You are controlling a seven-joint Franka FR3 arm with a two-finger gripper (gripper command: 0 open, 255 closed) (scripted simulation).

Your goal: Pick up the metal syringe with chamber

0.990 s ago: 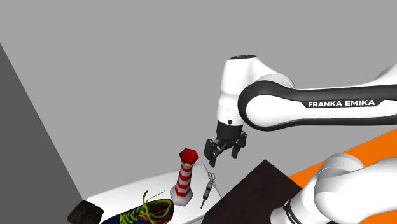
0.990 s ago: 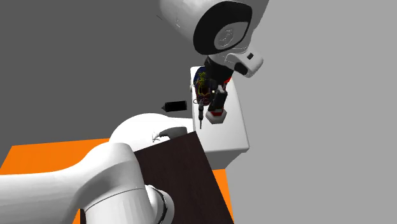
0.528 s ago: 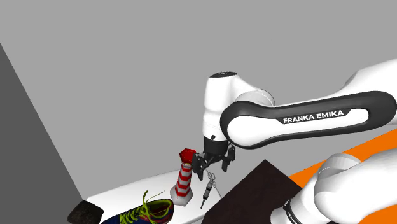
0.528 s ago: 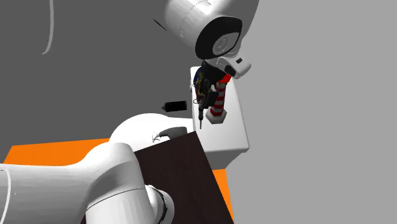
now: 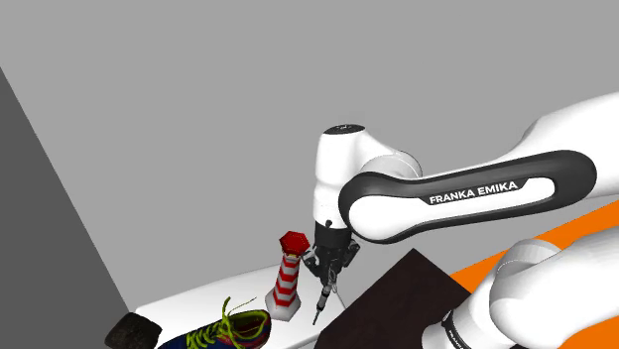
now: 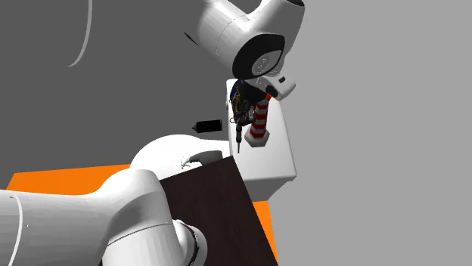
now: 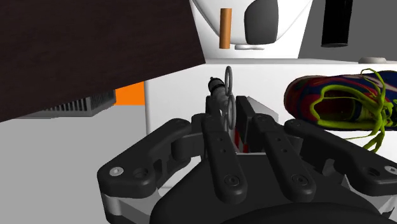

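The syringe (image 5: pixel 321 298) is a slim dark metal piece with finger rings, lying on the white table (image 5: pixel 198 300) near its edge beside the stand. In the second exterior view the syringe (image 6: pixel 240 133) lies next to the lighthouse. My gripper (image 5: pixel 332 262) is down at the syringe's ringed end. In the wrist view the syringe (image 7: pixel 226 94) shows between my gripper's (image 7: pixel 233 113) two black fingers (image 7: pixel 218 118), which are closed on it. The gripper is closed.
A red-and-white striped lighthouse (image 5: pixel 288 275) stands upright close beside the syringe. A multicoloured shoe with green laces (image 5: pixel 226 331) lies farther along the table. The dark brown stand top (image 5: pixel 397 297) borders the table. A black object (image 6: pixel 208 125) lies on the floor.
The arm has swung toward the shoulder view's left and lowered. The gripper has turned about its axis and come down from beside the lighthouse's top to around the syringe's rings.
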